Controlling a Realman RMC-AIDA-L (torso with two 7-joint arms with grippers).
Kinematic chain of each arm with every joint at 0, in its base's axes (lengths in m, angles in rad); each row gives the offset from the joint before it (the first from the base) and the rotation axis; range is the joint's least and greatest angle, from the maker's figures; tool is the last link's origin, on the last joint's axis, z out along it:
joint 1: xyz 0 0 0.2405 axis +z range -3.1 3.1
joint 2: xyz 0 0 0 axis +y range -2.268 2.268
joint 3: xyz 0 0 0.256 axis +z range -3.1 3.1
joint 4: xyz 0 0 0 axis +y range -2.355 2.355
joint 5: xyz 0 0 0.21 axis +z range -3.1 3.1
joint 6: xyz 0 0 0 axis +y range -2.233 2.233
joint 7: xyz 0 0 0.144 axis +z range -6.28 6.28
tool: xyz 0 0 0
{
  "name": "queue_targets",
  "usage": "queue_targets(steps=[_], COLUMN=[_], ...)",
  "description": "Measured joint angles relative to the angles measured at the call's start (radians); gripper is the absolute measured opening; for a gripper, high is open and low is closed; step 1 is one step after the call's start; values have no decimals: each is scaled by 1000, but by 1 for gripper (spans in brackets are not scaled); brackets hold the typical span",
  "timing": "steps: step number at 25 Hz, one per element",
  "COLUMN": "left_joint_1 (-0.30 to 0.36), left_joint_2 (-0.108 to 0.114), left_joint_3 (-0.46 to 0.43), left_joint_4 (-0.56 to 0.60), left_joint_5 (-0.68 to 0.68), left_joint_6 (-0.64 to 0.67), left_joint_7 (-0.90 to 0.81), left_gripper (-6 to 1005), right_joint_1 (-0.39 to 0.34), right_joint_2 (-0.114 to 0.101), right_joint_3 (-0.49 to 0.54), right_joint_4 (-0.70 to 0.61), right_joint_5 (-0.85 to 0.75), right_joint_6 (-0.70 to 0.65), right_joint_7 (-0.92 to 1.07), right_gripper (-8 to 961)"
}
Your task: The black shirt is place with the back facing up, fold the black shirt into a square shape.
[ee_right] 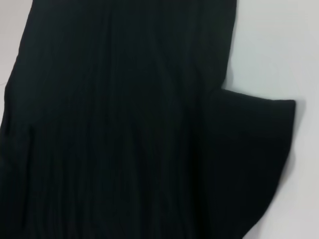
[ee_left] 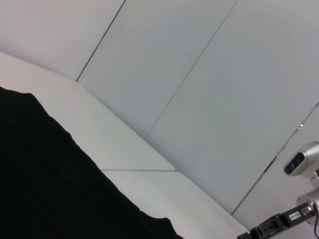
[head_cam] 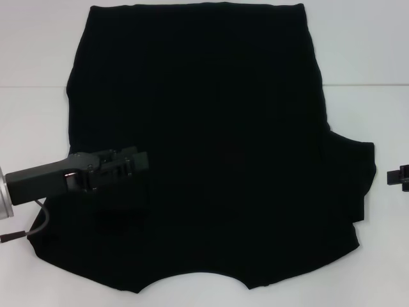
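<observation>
The black shirt [head_cam: 211, 128] lies flat on the white table, plain side up, with its neckline toward me and its hem at the far side. Its right sleeve [head_cam: 351, 185] sticks out; no sleeve sticks out on the left side. My left gripper [head_cam: 137, 161] is over the shirt's left part, near the shoulder, well above the cloth. My right gripper [head_cam: 399, 176] is just in view at the right edge, off the shirt, beside the right sleeve. The shirt also shows in the left wrist view [ee_left: 50, 189] and in the right wrist view [ee_right: 124, 124], with the sleeve [ee_right: 254, 154].
The white table [head_cam: 32, 128] shows bare strips left and right of the shirt. A seam line [head_cam: 364, 84] crosses the table at the far part. A grey panelled wall [ee_left: 209, 74] stands behind. My right arm [ee_left: 279, 225] shows far off in the left wrist view.
</observation>
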Motion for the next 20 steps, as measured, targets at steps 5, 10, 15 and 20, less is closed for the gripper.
queue_targets(steps=[5,10,15,20], left_joint_1=[2,4,3,2], left_joint_2=[0,-1,-1,-1], left_joint_3=[-1,-3,-6,-9], left_joint_4=[0,0,0,0], left_joint_5=[0,0,0,0], left_joint_6=[-15,-22,-23,-36], left_joint_7=[5,6,7,8], left_gripper=[431,431,430,430], right_joint_1=[33,72,87,103], right_joint_2=[14,33,46,59], right_joint_3=[-3,-4,-4,-4], right_joint_4=[90,141,142,144], right_joint_5=[-20,-90,-110,-143], right_joint_6=[76,136,162,192], right_joint_7=[0,14,32,56], right_gripper=[598,426,429,428])
